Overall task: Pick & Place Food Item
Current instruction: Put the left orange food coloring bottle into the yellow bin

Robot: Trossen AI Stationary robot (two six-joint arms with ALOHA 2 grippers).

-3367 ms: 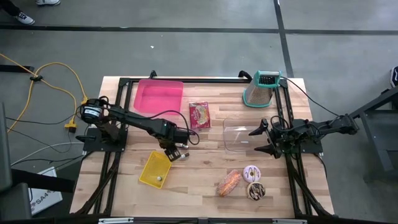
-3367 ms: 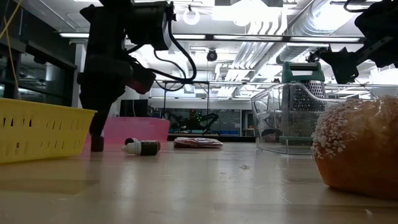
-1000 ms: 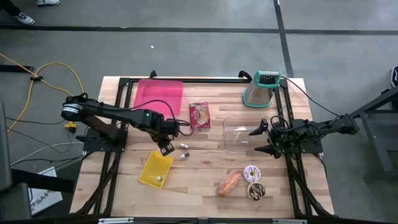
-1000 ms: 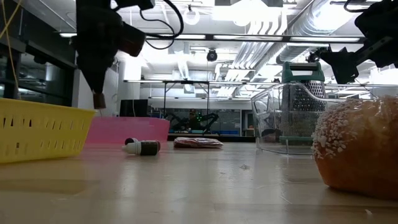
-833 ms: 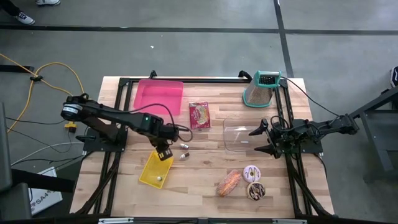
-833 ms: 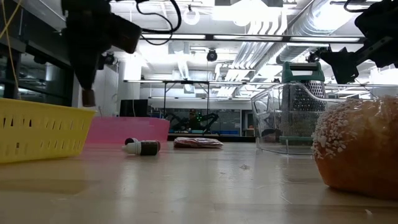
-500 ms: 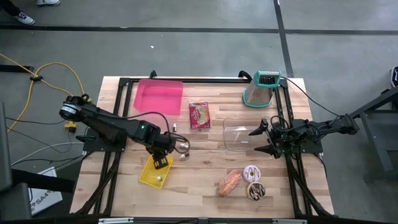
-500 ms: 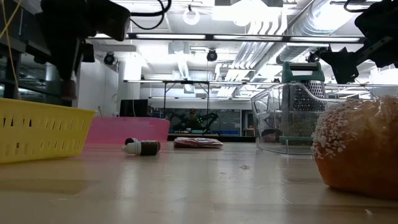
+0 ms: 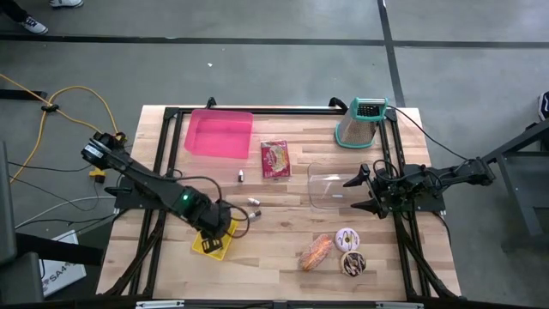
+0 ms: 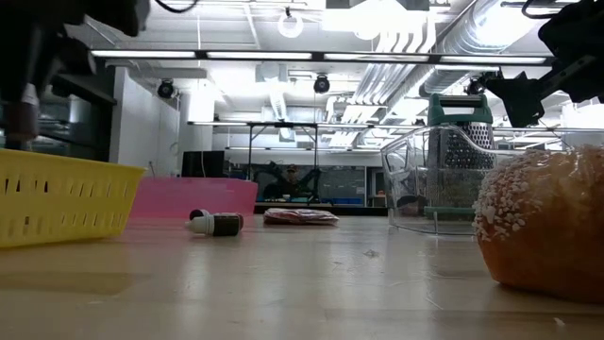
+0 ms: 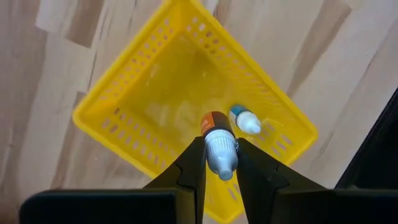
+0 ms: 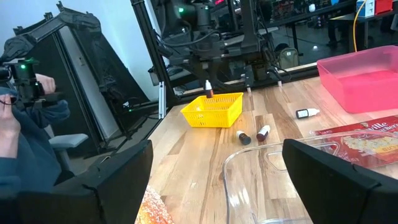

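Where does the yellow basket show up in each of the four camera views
High view: yellow basket lower left of the table, mostly under the left hand.
Low view: far left, in front of the pink tray.
Left wrist view: fills the centre, straight below the small bottle the left hand grips; a second bottle lies inside.
Right wrist view: mid-distance on the table.
Shared landmark: the pink tray, except in the left wrist view.

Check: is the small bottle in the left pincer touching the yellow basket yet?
Apart. The right wrist view shows the small bottle, clamped in the left pincer, hanging above the yellow basket with a clear gap below it.
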